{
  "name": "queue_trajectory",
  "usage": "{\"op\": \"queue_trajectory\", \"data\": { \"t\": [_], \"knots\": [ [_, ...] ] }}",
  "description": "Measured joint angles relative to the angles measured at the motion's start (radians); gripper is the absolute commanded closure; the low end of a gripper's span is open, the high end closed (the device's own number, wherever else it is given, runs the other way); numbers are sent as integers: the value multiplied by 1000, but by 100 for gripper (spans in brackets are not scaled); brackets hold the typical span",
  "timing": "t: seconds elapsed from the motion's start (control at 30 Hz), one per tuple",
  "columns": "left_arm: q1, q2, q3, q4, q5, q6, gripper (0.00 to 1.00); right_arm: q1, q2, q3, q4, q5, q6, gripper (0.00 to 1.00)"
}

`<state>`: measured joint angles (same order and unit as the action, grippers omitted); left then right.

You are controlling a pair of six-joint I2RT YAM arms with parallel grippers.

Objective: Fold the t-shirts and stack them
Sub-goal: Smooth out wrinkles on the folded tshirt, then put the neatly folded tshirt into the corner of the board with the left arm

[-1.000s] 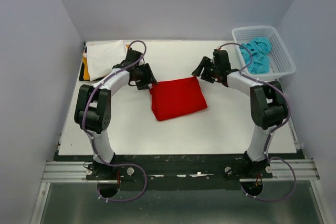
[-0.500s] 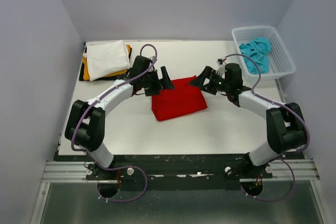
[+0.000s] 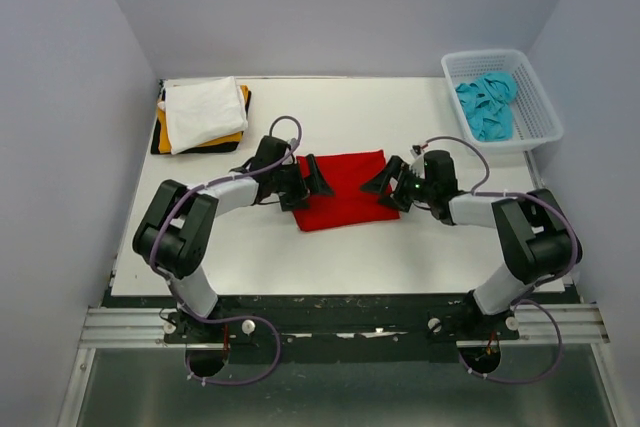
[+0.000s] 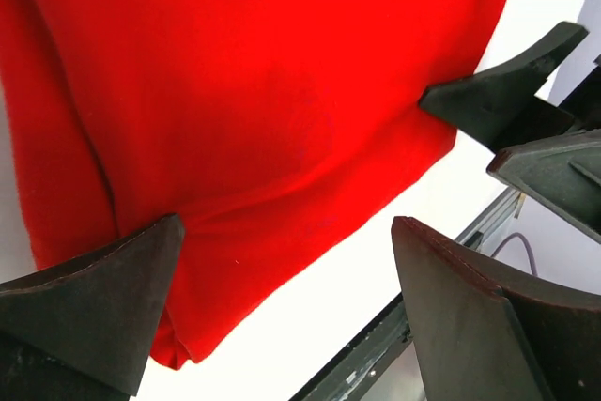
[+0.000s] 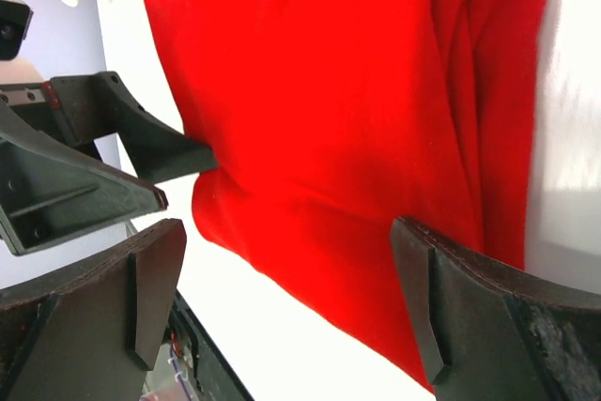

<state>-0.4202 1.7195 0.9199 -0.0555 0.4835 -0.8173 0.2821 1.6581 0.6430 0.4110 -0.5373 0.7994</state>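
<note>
1. The red shirt (image 3: 340, 190) lies flat mid-table (image 3: 400, 247), folded into a rough rectangle, btwn the two grippers.
2. Colour: bright, even red, no print. Wrist views show layered fold lines along one edge (image 5: 470, 91) and soft creases across the top (image 4: 282, 91).
3. L gripper (image 3: 316, 179) is at the shirt's left edge w/ jaws spread wide and nothing clamped. In its wrist view (image 4: 286, 224) one finger (image 4: 103, 298) overlaps the cloth's border; can't tell if it touches.
4. R gripper (image 3: 384, 185) is at the shirt's right edge, also spread wide and holding nothing. In its own view (image 5: 288, 227) red cloth fills the gap btwn the fingers.
5. Materials: shirts are soft matte cloth. Fingers are dark, wedge-shaped, dull-surfaced. The table is a smooth white board. The basket (image 3: 540, 117) is white plastic lattice, rectangular.
6. Far-left corner has a stack of 3: white shirt (image 3: 203, 112) on top, orange shirt (image 3: 232, 137) under it, black shirt (image 3: 157, 147) showing only as a sliver at the bottom.
7. The turquoise shirt (image 3: 487, 102) lies crumpled in the basket at far right.
8. Count: 5 shirt colours, 1 basket, 2 grippers.
</note>
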Motion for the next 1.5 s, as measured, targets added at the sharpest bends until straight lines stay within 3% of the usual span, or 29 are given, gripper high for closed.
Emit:
{"op": "queue_trajectory", "data": {
  "t": [0.13, 0.23, 0.47, 0.63, 0.8, 1.0, 1.07, 1.2, 1.5],
  "knots": [
    [-11, -61, -83, 59, 6, 0, 2, 3, -101, -93, -6, 10, 16, 0],
    [-35, -176, -158, 12, -10, 16, 1, 14, -215, -134, -85, 26, 7, 0],
    [-49, -376, -98, -162, -182, 73, 2, 20, -664, -138, -308, 258, -17, 0],
    [-11, -314, -56, -209, -270, 74, 1, 20, -905, -200, -370, 438, -14, 0],
    [6, -145, -32, -247, -288, 74, 5, 20, -924, -211, -462, 514, -31, 0],
    [-11, -56, 32, -238, -280, 66, 29, 20, -872, -207, -520, 546, -65, 0],
    [-33, -13, 71, -232, -281, 59, 48, 20, -855, -207, -527, 553, -71, 0],
    [-82, 70, 141, -225, -284, 43, 100, 20, -848, -207, -541, 570, -83, 0],
    [-178, 178, 341, -384, -421, 63, 100, 20, -914, -207, -574, 628, -103, 0]
  ]
}}
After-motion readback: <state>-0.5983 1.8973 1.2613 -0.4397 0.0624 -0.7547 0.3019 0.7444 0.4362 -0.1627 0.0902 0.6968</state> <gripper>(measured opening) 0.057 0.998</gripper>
